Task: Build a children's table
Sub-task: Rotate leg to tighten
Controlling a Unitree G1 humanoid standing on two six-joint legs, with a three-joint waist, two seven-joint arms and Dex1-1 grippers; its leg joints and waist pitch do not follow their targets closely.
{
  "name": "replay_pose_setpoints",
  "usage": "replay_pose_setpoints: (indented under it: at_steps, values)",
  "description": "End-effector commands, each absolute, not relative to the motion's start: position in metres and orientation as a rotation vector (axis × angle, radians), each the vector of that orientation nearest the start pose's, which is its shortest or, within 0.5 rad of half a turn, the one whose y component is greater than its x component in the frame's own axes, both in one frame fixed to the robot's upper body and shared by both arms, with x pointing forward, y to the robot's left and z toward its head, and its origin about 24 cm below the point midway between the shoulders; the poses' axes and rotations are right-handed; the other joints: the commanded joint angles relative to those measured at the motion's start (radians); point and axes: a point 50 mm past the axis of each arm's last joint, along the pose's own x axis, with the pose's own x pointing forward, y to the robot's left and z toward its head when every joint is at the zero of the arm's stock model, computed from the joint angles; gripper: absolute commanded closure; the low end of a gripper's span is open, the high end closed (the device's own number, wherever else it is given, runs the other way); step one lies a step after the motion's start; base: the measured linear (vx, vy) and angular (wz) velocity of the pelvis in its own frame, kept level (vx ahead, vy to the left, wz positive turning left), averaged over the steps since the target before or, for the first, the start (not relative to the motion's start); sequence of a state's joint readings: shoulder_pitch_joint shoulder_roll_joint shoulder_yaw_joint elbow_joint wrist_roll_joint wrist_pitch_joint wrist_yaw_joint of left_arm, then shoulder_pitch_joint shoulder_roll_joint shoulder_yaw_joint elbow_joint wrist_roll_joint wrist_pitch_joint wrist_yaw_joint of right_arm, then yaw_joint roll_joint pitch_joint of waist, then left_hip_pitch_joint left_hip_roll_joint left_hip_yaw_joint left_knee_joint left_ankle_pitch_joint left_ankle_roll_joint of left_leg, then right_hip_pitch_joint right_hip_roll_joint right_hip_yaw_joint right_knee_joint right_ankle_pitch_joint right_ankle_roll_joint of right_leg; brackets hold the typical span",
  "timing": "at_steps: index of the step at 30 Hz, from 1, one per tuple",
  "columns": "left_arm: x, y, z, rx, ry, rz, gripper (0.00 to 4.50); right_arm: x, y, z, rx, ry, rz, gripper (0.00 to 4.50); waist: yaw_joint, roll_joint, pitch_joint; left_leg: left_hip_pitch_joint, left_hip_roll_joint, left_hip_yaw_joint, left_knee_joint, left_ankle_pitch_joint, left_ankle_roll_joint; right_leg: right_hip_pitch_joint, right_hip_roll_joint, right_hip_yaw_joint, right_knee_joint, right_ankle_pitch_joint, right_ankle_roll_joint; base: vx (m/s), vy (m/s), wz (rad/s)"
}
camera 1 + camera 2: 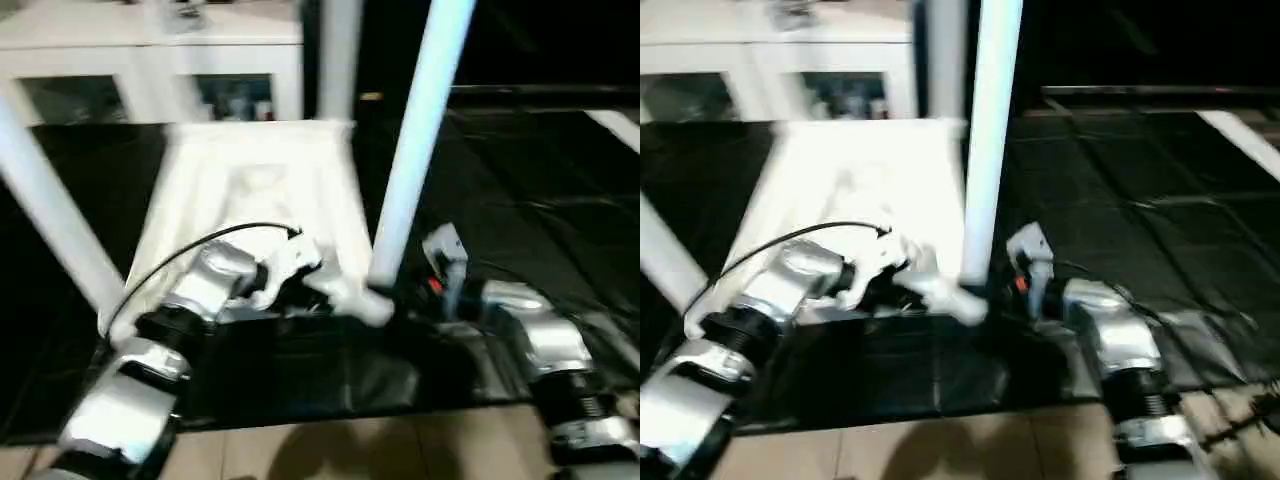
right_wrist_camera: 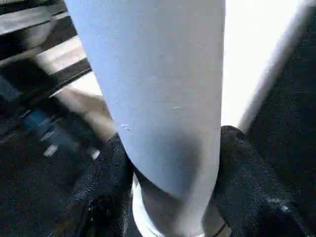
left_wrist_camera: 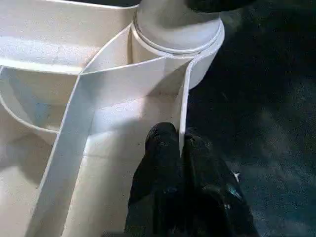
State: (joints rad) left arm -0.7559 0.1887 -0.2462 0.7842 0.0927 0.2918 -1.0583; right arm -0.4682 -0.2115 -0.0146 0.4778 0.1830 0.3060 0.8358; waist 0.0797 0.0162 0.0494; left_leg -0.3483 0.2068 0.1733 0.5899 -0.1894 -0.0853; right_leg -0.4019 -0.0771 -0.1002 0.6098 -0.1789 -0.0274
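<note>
Now left gripper (image 3: 181, 148) pinched on rim wall of upturned white plastic ribbed tabletop (image 1: 260, 190) on black mat (image 1: 1120, 180). Right gripper (image 2: 170, 163) clasps long tapered white leg (image 1: 420, 140) at corner socket (image 3: 177, 29). Leg seemingly part-seated; sideways push could jam or topple it.

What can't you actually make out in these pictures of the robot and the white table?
- Tops of the upright legs: cut off by the upper edge in both head views.
- Right gripper: its fingers flank the near leg, but whether they press it is unclear in the right wrist view.
- Left gripper, pinching the tabletop's rim: blurred in the head views.
- Cabinet contents: blurred.
</note>
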Motion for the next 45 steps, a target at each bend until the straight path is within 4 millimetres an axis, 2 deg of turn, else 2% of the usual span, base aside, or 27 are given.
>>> replay_pose_setpoints:
  at_steps: [1, 4, 5, 6, 9, 11, 13, 17, 21, 22, 23, 25, 26, 27, 28, 29, 31, 34, 38, 42, 43, 45]
  values:
    - [0.349, 0.052, 0.074, 0.182, 0.429, -1.125, 4.5, 0.317, -0.092, 0.025, 0.179, 0.444, 0.861, 2.44, 0.003, -0.011, -0.058, -0.006, 0.013, -0.008, -0.068, -0.19, 0.032, 0.053, -0.072, 0.045, -0.107, -0.439, -0.118, 0.0, 0.0, 0.0]
    - [0.352, 0.041, 0.076, 0.157, 0.416, -1.059, 4.5, 0.327, -0.086, 0.022, 0.159, 0.465, 0.721, 2.44, -0.01, -0.009, -0.059, -0.005, 0.01, -0.009, -0.067, -0.192, 0.035, 0.053, -0.069, 0.043, -0.109, -0.429, -0.124, 0.0, 0.0, 0.0]
    - [0.352, 0.041, 0.076, 0.157, 0.416, -1.059, 4.5, 0.327, -0.086, 0.022, 0.159, 0.465, 0.721, 2.44, -0.013, -0.009, -0.059, -0.007, 0.009, -0.008, -0.066, -0.187, 0.039, 0.054, -0.068, 0.045, -0.109, -0.416, -0.125, 0.0, 0.0, 0.0]
    - [0.351, 0.037, 0.077, 0.159, 0.419, -1.047, 4.5, 0.333, -0.084, 0.023, 0.191, 0.475, 0.645, 2.44, -0.014, -0.015, -0.062, -0.008, 0.01, -0.007, -0.065, -0.174, 0.047, 0.056, -0.069, 0.046, -0.105, -0.383, -0.133, 0.0, 0.0, 0.0]
    - [0.35, 0.037, 0.078, 0.159, 0.421, -1.042, 4.5, 0.334, -0.083, 0.025, 0.217, 0.467, 0.631, 2.44, -0.012, -0.012, -0.064, -0.01, 0.011, -0.005, -0.064, -0.138, 0.068, 0.058, -0.069, 0.05, -0.096, -0.298, -0.161, 0.0, 0.0, 0.0]
    - [0.35, 0.039, 0.078, 0.17, 0.423, -1.043, 4.5, 0.333, -0.083, 0.025, 0.214, 0.465, 0.64, 1.93, -0.01, -0.013, -0.065, -0.012, 0.012, -0.005, -0.065, -0.122, 0.076, 0.062, -0.069, 0.05, -0.091, -0.261, -0.17, 0.0, 0.0, 0.0]
    - [0.35, 0.044, 0.076, 0.194, 0.427, -1.037, 4.5, 0.333, -0.085, 0.024, 0.204, 0.459, 0.649, 1.8, -0.011, -0.009, -0.064, -0.009, 0.014, -0.005, -0.066, -0.13, 0.078, 0.06, -0.07, 0.05, -0.093, -0.26, -0.175, 0.0, 0.0, 0.0]
    - [0.35, 0.051, 0.074, 0.221, 0.435, -1.036, 4.5, 0.331, -0.089, 0.024, 0.177, 0.431, 0.677, 1.51, -0.01, -0.009, -0.063, -0.009, 0.015, -0.004, -0.067, -0.143, 0.076, 0.061, -0.07, 0.051, -0.093, -0.263, -0.177, 0.0, 0.0, 0.0]
    - [0.345, 0.067, 0.069, 0.29, 0.444, -1.127, 4.5, 0.321, -0.109, 0.031, 0.143, 0.372, 0.829, 1.08, -0.006, -0.011, -0.064, -0.011, 0.018, -0.005, -0.067, -0.134, 0.093, 0.065, -0.072, 0.053, -0.09, -0.234, -0.179, 0.0, 0.0, 0.0]
    - [0.344, 0.069, 0.069, 0.3, 0.443, -1.151, 4.5, 0.319, -0.113, 0.032, 0.135, 0.368, 0.857, 1.08, -0.004, -0.011, -0.064, -0.01, 0.017, -0.004, -0.067, -0.133, 0.096, 0.065, -0.07, 0.052, -0.091, -0.234, -0.18, 0.0, 0.0, 0.0]
    - [0.343, 0.07, 0.068, 0.304, 0.442, -1.163, 4.5, 0.319, -0.115, 0.032, 0.13, 0.366, 0.87, 0.89, -0.003, -0.011, -0.063, -0.01, 0.018, -0.005, -0.068, -0.134, 0.098, 0.065, -0.071, 0.052, -0.091, -0.238, -0.179, 0.0, 0.0, 0.0]
    - [0.338, 0.076, 0.068, 0.319, 0.442, -1.241, 4.5, 0.315, -0.132, 0.038, 0.104, 0.337, 0.937, 0.81, 0.003, -0.007, -0.062, -0.007, 0.019, -0.004, -0.067, -0.148, 0.094, 0.063, -0.072, 0.052, -0.094, -0.261, -0.18, 0.0, 0.0, 0.0]
    - [0.337, 0.077, 0.068, 0.322, 0.443, -1.256, 4.5, 0.315, -0.136, 0.04, 0.098, 0.331, 0.948, 0.69, 0.004, -0.008, -0.062, -0.007, 0.02, -0.003, -0.067, -0.151, 0.096, 0.062, -0.072, 0.053, -0.095, -0.263, -0.179, 0.0, 0.0, 0.0]
    - [0.334, 0.08, 0.068, 0.342, 0.433, -1.317, 4.5, 0.313, -0.147, 0.046, 0.076, 0.312, 0.995, 0.58, 0.012, -0.005, -0.063, -0.006, 0.023, -0.004, -0.067, -0.147, 0.094, 0.063, -0.074, 0.054, -0.093, -0.254, -0.18, 0.0, 0.0, 0.0]
    - [0.332, 0.082, 0.068, 0.353, 0.424, -1.342, 4.5, 0.313, -0.151, 0.048, 0.067, 0.306, 1.016, 0.58, 0.017, -0.007, -0.064, -0.006, 0.023, -0.002, -0.067, -0.145, 0.096, 0.063, -0.071, 0.053, -0.092, -0.244, -0.182, 0.0, 0.0, 0.0]
    - [0.33, 0.083, 0.068, 0.349, 0.424, -1.378, 4.5, 0.31, -0.156, 0.051, 0.066, 0.299, 1.067, 0.47, 0.02, -0.003, -0.065, -0.006, 0.024, -0.003, -0.066, -0.142, 0.095, 0.062, -0.072, 0.053, -0.089, -0.235, -0.186, 0.0, 0.0, 0.0]
    - [0.329, 0.085, 0.068, 0.359, 0.424, -1.403, 4.5, 0.308, -0.16, 0.054, 0.06, 0.296, 1.107, 0.47, 0.028, -0.002, -0.067, -0.002, 0.027, 0.0, -0.064, -0.134, 0.099, 0.059, -0.07, 0.054, -0.083, -0.193, -0.204, 0.0, 0.0, 0.0]
    - [0.325, 0.09, 0.069, 0.386, 0.433, -1.5, 4.5, 0.303, -0.17, 0.061, 0.01, 0.321, 1.234, 0.47, 0.045, -0.002, -0.071, -0.003, 0.03, -0.001, -0.061, -0.111, 0.106, 0.06, -0.069, 0.053, -0.072, -0.122, -0.228, 0.0, 0.0, 0.0]
    - [0.324, 0.098, 0.07, 0.466, 0.46, -1.583, 4.5, 0.301, -0.175, 0.064, -0.054, 0.375, 1.364, 0.47, 0.057, -0.004, -0.071, -0.003, 0.031, -0.001, -0.058, -0.103, 0.11, 0.058, -0.071, 0.054, -0.067, -0.097, -0.236, 0.0, 0.0, 0.0]
    - [0.323, 0.101, 0.07, 0.518, 0.487, -1.646, 4.5, 0.304, -0.17, 0.065, -0.089, 0.382, 1.428, 0.47, 0.061, -0.004, -0.07, -0.003, 0.031, -0.001, -0.059, -0.129, 0.094, 0.057, -0.075, 0.053, -0.073, -0.159, -0.224, 0.0, 0.0, 0.0]
    - [0.322, 0.101, 0.07, 0.53, 0.492, -1.66, 4.5, 0.306, -0.169, 0.065, -0.089, 0.382, 1.432, 0.73, 0.061, -0.003, -0.07, -0.002, 0.031, -0.002, -0.059, -0.131, 0.09, 0.056, -0.075, 0.054, -0.071, -0.162, -0.225, 0.0, 0.0, 0.0]
    - [0.321, 0.101, 0.069, 0.543, 0.498, -1.685, 4.5, 0.307, -0.165, 0.065, -0.093, 0.383, 1.449, 0.81, 0.063, -0.004, -0.072, -0.002, 0.033, -0.002, -0.059, -0.12, 0.083, 0.057, -0.074, 0.055, -0.068, -0.145, -0.232, 0.0, 0.0, 0.0]
